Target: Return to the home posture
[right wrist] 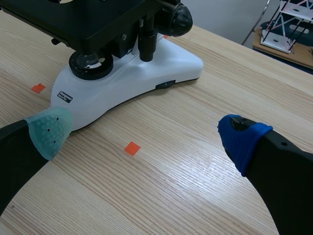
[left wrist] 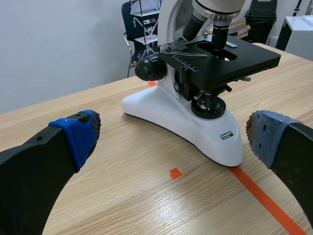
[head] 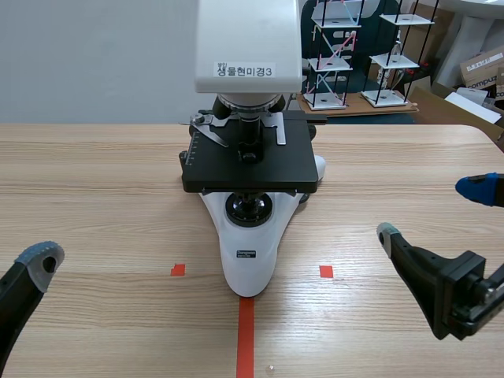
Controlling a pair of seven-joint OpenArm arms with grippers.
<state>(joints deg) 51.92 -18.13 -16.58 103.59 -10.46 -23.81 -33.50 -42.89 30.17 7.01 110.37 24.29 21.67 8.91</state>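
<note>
Left gripper [left wrist: 173, 139], left wrist cam: fingers wide apart, nothing held; microscope [left wrist: 166, 111] ahead, head cut off. Right wrist: right gripper [right wrist: 146, 134] likewise spread. Scene: both low, either side of microscope; left mostly out of frame, prob. one pad showing.

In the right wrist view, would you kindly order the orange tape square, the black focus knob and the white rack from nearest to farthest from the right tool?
1. Orange tape square: on the table, inside the open right tool.
2. Focus knob: ahead, on the microscope.
3. White rack: beyond the table.
</note>
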